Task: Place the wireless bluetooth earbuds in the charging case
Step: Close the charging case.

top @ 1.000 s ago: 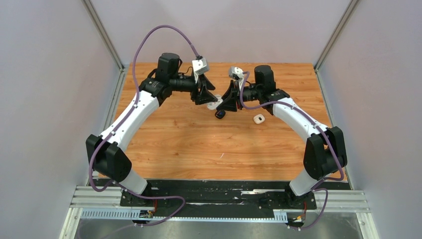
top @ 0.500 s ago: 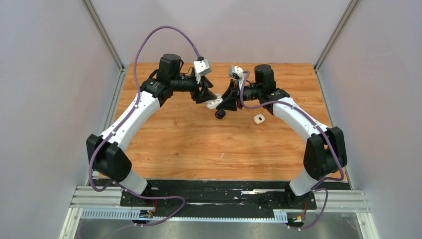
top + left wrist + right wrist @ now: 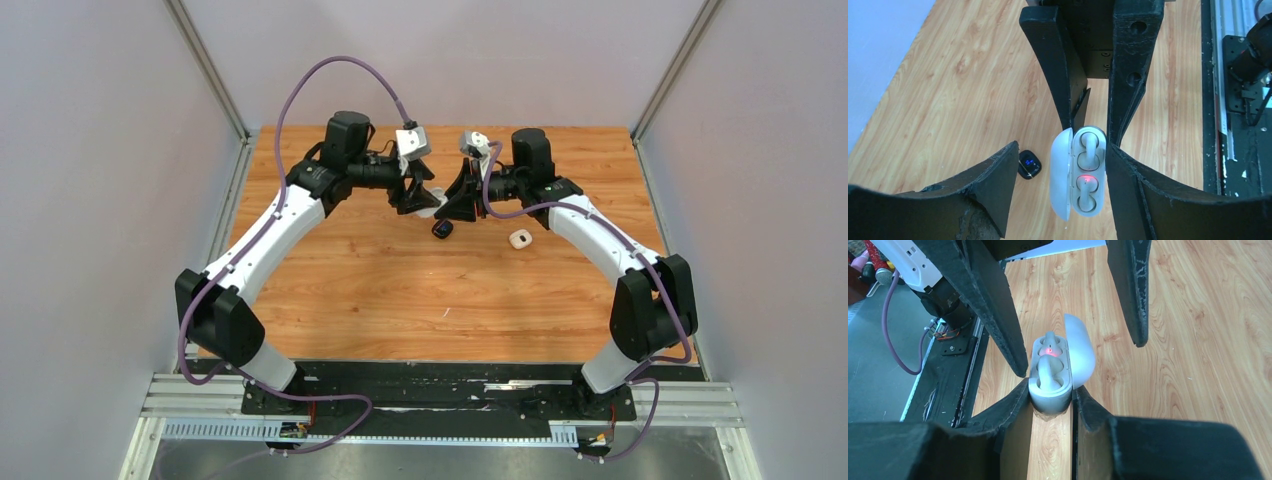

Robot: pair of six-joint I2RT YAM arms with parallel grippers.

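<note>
The white charging case (image 3: 1095,172) hangs above the table with its lid (image 3: 1060,175) swung open. My right gripper (image 3: 1050,390) is shut on the case's lower end (image 3: 1048,397). Two white earbuds sit in its wells, one (image 3: 1089,145) nearer the right gripper and one (image 3: 1086,195) beyond a red light. My left gripper (image 3: 1062,145) is open and straddles the case. One of its fingers (image 3: 1148,190) runs close along the case body; the other (image 3: 973,195) stands well off the lid. In the top view both grippers meet at the case (image 3: 436,207) over the far middle of the table.
A small black case (image 3: 442,229) with a blue display lies on the wood just below the grippers. Another white case (image 3: 519,239) lies on the table to the right, under the right arm. Grey walls close in both sides.
My left gripper has moved a little right toward the held case and its jaws have spread slightly wider. The right gripper and the case have stayed put.
</note>
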